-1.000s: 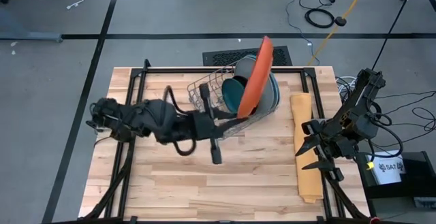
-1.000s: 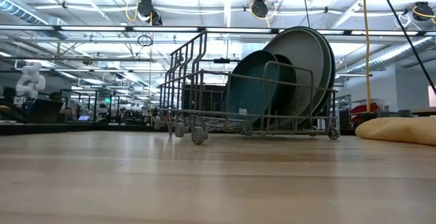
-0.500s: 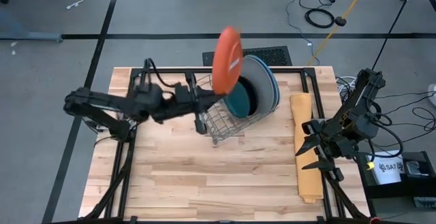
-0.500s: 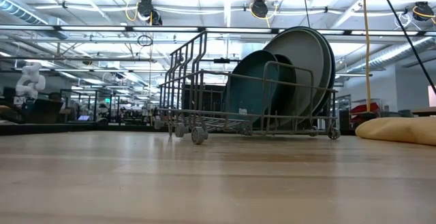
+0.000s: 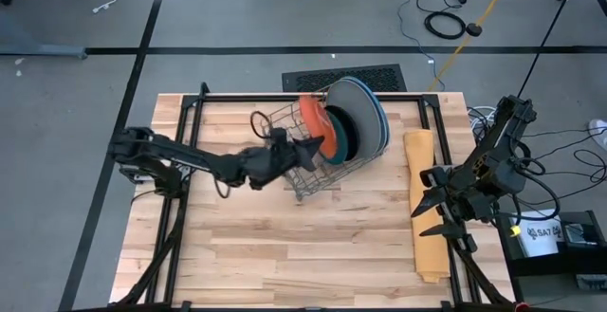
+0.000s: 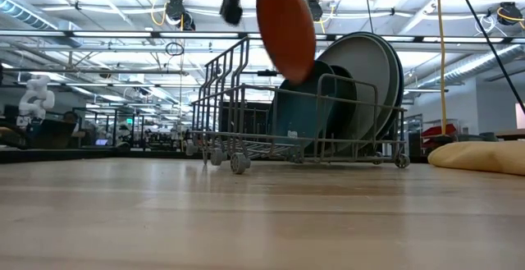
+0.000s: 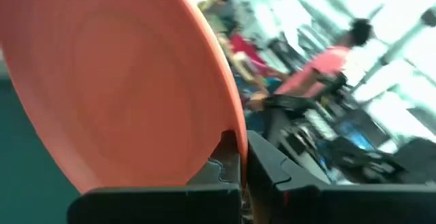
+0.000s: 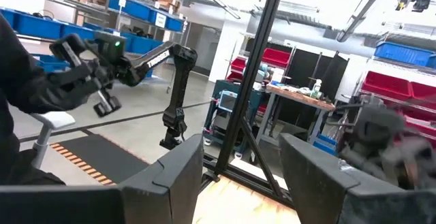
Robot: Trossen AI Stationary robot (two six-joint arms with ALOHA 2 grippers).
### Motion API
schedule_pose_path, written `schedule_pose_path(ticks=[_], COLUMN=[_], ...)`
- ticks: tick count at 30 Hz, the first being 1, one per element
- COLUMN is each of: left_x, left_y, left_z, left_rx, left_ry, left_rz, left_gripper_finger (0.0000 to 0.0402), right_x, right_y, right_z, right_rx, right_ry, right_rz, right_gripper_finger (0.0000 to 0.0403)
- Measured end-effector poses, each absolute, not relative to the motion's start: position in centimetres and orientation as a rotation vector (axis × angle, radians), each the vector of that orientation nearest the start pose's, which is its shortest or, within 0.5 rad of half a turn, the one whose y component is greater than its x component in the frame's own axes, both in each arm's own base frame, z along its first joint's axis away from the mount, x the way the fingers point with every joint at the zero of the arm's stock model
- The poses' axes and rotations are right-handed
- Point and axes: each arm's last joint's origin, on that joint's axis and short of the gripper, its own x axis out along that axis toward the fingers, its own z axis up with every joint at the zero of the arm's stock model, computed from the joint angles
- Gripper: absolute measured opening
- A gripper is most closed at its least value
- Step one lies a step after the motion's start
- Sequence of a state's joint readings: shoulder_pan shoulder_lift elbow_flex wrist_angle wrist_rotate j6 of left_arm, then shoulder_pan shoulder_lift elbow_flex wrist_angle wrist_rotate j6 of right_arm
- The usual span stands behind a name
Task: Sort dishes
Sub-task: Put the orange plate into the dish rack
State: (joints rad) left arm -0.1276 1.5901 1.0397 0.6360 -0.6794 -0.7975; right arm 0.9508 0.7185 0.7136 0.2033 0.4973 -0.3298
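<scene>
My left gripper (image 5: 303, 147) reaches from the table's left and is shut on an orange plate (image 5: 313, 127). That plate stands on edge over the grey wire rack (image 5: 296, 174) at the table's far middle. In the low view the orange plate (image 6: 285, 28) is tilted, and its lower edge is level with the rack's top wires (image 6: 246, 114). Behind it a teal plate (image 5: 338, 141) and large grey and blue plates (image 5: 368, 111) stand on edge in the rack. My right gripper (image 5: 422, 219) waits open at the table's right edge, holding nothing. My left gripper pinches the orange plate's rim (image 7: 230, 125) between its two fingers (image 7: 266, 166). They come about level from the table's left. The plate stands on edge, tilted, over the rack. I cannot tell whether its lower edge (image 6: 302, 77) touches the wires.
A folded yellow-orange cloth (image 5: 423, 198) lies along the table's right side, under my right gripper. Bare wood (image 5: 285, 246) covers the near half of the table. The black frame rails (image 5: 180, 208) run along the left and right edges.
My left gripper has come down toward the rack with the orange plate, rolling its wrist as it went. The plate was high above the rack and out of the low view. It now stands on edge at the rack's top, in front of the teal plate.
</scene>
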Motion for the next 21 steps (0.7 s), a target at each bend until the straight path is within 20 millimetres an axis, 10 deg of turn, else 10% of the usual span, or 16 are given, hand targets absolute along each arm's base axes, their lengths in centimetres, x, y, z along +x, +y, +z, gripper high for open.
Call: schedule_pose_path(ticks=[21], left_x=[35.8], left_y=[-3.2], left_z=[28.0], left_rx=[-1.045], left_ry=[-0.179], left_rz=[0.724], left_gripper_finger=[0.0], right_x=[10.3], right_y=[12.1], right_z=[35.2], right_rx=[-0.196], right_ry=[-0.204], right_rz=[0.427], right_gripper_finger=[0.0185])
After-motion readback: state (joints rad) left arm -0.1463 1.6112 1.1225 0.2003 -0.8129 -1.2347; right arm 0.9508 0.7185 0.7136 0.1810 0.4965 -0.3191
